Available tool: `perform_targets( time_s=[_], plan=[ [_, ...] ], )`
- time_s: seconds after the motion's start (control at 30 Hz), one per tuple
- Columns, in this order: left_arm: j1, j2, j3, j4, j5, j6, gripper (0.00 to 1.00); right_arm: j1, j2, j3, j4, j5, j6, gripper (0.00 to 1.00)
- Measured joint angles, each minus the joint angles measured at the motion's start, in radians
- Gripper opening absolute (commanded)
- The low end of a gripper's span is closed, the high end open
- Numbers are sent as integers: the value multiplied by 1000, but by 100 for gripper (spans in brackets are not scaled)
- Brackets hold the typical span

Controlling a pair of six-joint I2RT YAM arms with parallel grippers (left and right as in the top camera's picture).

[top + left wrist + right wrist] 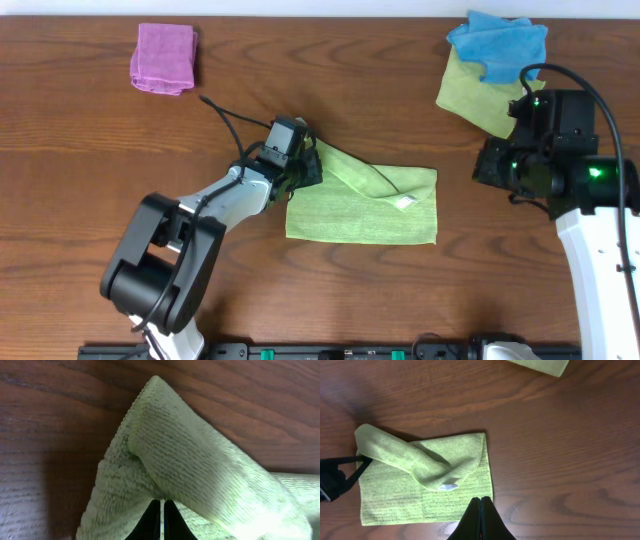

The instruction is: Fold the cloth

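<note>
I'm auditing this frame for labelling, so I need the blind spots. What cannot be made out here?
Overhead: the left tool, its tips hidden under its own wrist, so the grip on the cloth is unseen there.
Left wrist: the cloth's far edges, cut off by the frame.
Right wrist: the white tag, its print too small.
Overhead: part of the yellow-green cloth, covered by the blue cloth.

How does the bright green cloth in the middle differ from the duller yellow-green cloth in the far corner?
The bright green cloth is vivid lime; the yellow-green cloth is duller. The left fingers pinch a corner of the bright green cloth; the yellow-green cloth lies flat, untouched. A blue cloth partly covers the yellow-green cloth; nothing covers the bright green cloth. Both rest on the table.
</note>
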Motion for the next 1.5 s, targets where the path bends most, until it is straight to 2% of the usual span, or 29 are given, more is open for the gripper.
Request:
perform_targets(
  time_s=[0.43, 0.8, 1.0, 1.17, 1.3, 1.5],
  plan=[
    [3, 24, 7, -37, -58, 0, 6, 0, 0, 0, -3, 0, -14, 2],
    [246, 6, 21, -136, -83, 81, 6, 0, 0, 0, -1, 0, -25, 1],
    [268, 5, 21, -143, -58, 106, 6, 0, 0, 0, 0, 0, -26, 2],
    [269, -16, 19, -185, -44, 109, 6, 48, 19, 0, 5, 1, -81, 2],
    [270, -109, 6, -257, -40, 109, 6, 109, 32, 0, 55, 0, -138, 1],
    [270, -412, 7, -421, -49, 110, 6, 226, 52, 0, 111, 41, -275, 1]
  ],
)
